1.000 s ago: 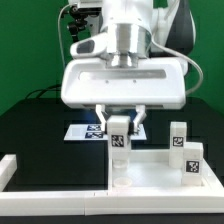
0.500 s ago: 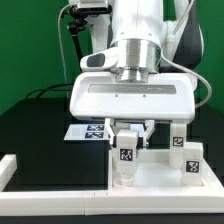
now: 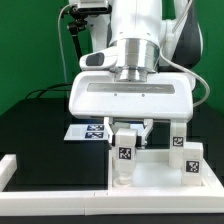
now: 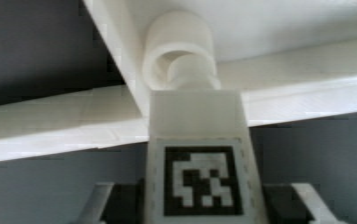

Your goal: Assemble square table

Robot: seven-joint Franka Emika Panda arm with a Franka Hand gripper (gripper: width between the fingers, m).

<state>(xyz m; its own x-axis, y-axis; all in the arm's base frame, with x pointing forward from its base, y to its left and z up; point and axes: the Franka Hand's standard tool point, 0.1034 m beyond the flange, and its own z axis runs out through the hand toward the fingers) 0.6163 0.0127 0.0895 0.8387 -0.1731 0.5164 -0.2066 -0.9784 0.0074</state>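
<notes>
— Two views, so what does the wide one give of the surface and the room?

— Black table [image 3: 40, 140] under everything, with a green backdrop [image 3: 30, 50] behind on the exterior view's left. White border rails [image 3: 55, 192] run along the near edge. The marker board [image 3: 88, 131] lies flat farther back, partly hidden by the arm. The square tabletop [image 3: 160, 175] sits near, toward the exterior view's right.

— And the smaller parts?

— Three legs show. One tagged leg [image 3: 125, 160] stands upright between the fingers of the gripper [image 3: 126, 140], its lower end at the tabletop's corner on the exterior view's left. Another leg [image 3: 193, 160] stands at the right side of the slab, and a third [image 3: 178, 137] just behind it.

— Is the tool clenched?

— It is grasping that first leg; the fingers [image 3: 109, 133] press its sides.

— What does the wrist camera add?

— The held leg [image 4: 200, 130] seen from close up, its tag facing the lens, and the rounded corner socket [image 4: 180, 55] beyond its tip. Whether the tip is seated in it, I cannot tell. The room and the other legs are out of that view.
</notes>
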